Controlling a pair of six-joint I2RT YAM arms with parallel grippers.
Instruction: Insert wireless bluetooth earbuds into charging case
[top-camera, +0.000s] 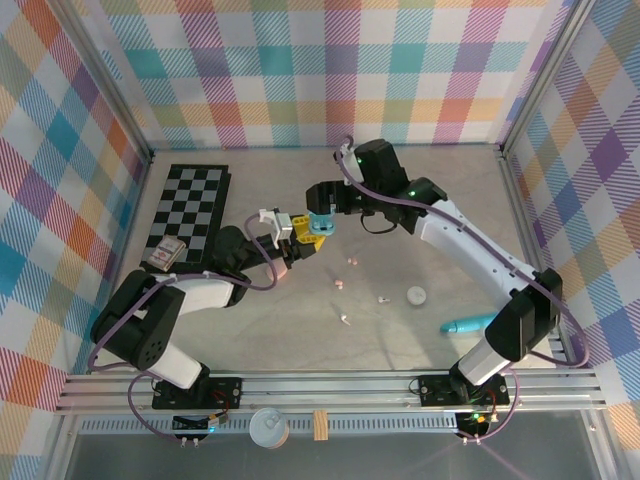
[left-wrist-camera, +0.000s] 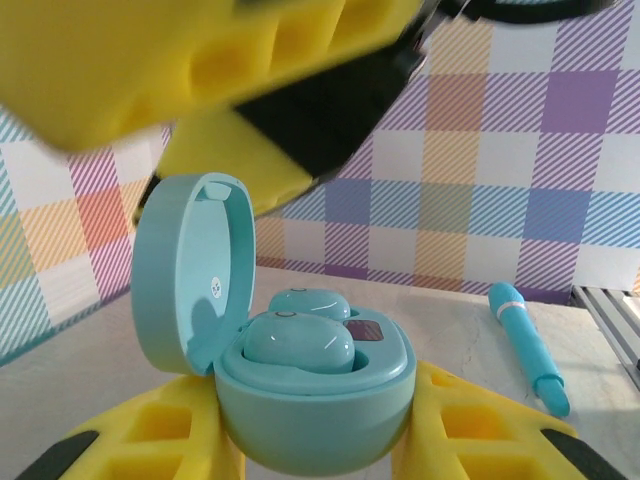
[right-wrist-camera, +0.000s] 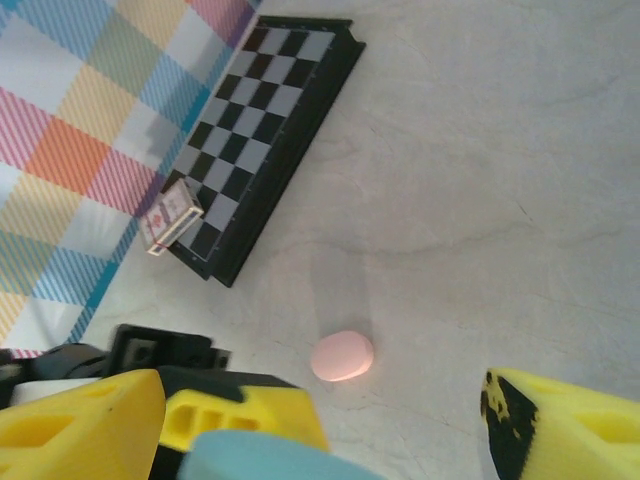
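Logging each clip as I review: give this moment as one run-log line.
left gripper: shut on case | case: lid open, two blue buds seated | right gripper: open, over case

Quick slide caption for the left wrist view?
Left pincer holds the open teal case, two teal buds seated inside, turquoise tube beyond.

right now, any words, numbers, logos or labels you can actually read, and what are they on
Nothing is readable.
Too small: the round mark inside the lid of the charging case.
Blurred: the dark panel beside the seated buds.
Too small: the print on the small box lying on the chessboard.
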